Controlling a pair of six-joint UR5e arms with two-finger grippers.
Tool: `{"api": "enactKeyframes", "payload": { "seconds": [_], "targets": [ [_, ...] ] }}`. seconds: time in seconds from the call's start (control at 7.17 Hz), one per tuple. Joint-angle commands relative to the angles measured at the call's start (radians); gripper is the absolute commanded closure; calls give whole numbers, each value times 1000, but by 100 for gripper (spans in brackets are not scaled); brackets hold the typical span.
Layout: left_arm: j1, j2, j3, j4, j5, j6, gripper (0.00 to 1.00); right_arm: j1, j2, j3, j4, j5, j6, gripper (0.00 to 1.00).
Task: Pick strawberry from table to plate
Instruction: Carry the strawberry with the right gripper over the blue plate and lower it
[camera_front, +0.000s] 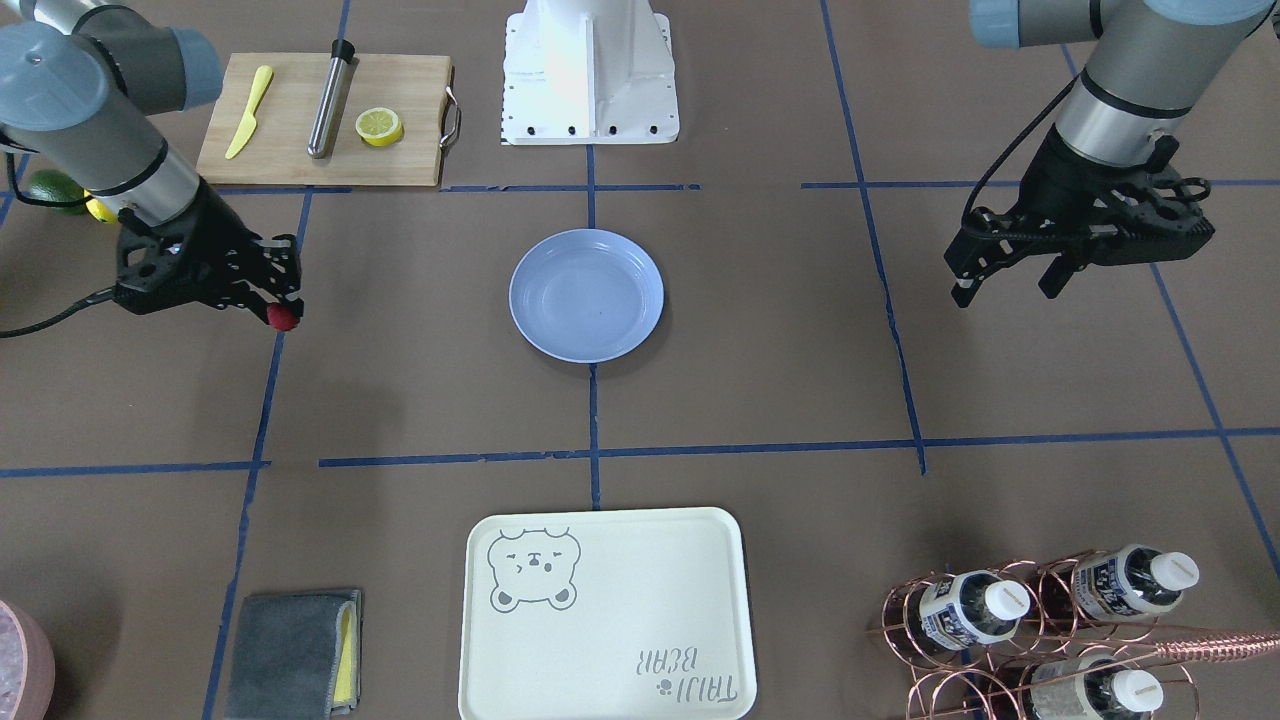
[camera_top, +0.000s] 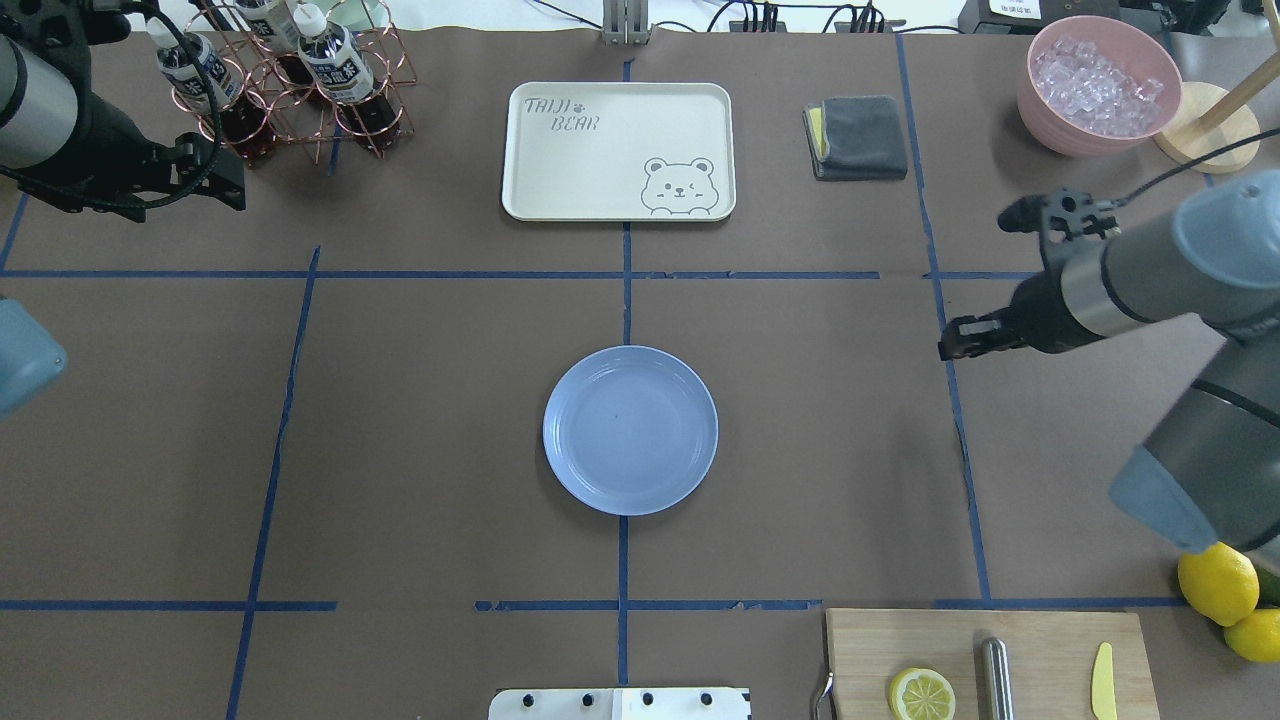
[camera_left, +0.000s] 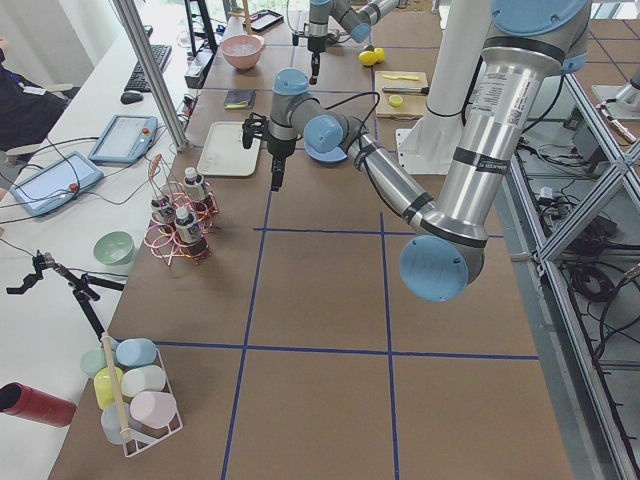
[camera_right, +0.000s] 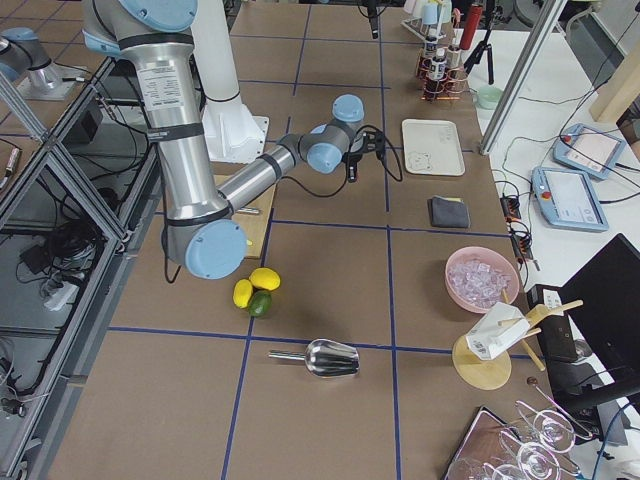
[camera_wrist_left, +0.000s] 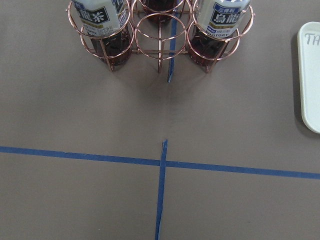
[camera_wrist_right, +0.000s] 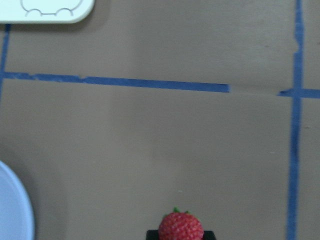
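Observation:
A small red strawberry (camera_front: 283, 317) is pinched at the tip of my right gripper (camera_front: 278, 303), which is shut on it and holds it above the brown table (camera_front: 420, 380). The right wrist view shows the strawberry (camera_wrist_right: 181, 227) at its bottom edge, with the plate's rim (camera_wrist_right: 15, 210) low on the left. The light-blue plate (camera_front: 586, 294) lies at the table's middle, holds nothing, and sits well to the side of the berry. From overhead the plate (camera_top: 630, 430) is central and the right gripper (camera_top: 952, 345) is off to its right. My left gripper (camera_front: 1008, 287) hangs open, far from the plate.
A cutting board (camera_front: 325, 120) carries a half lemon (camera_front: 379, 126), a yellow knife and a metal rod. A cream bear tray (camera_front: 605, 615), a grey cloth (camera_front: 290, 655) and a copper bottle rack (camera_front: 1040, 630) line the far side. An ice bowl (camera_top: 1098, 85) and lemons (camera_top: 1220, 585) are on my right.

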Motion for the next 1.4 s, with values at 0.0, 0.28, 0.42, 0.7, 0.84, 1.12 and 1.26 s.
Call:
{"api": "enactKeyframes", "payload": {
  "seconds": [0.0, 0.28, 0.42, 0.7, 0.84, 1.12, 1.26],
  "targets": [
    [-55, 57, 9, -5, -4, 162, 0, -131, 213, -94, -76, -94, 184, 100],
    [-144, 122, 26, -8, -6, 347, 0, -219, 290, -180, -75, -178, 215, 100],
    [-185, 139, 38, -8, -6, 434, 0, -262, 327, -236, -73, -235, 215, 100],
    [-275, 140, 107, -11, -6, 597, 0, -302, 377, -312, -69, -263, 252, 100],
    [-291, 140, 115, -9, -6, 623, 0, -319, 375, -314, -70, -265, 257, 100],
    [-293, 140, 117, -11, -6, 625, 0, -325, 374, -324, -70, -265, 257, 78],
    [-297, 140, 118, -11, -6, 625, 0, -328, 374, -321, -70, -268, 258, 1]
  ]
}}
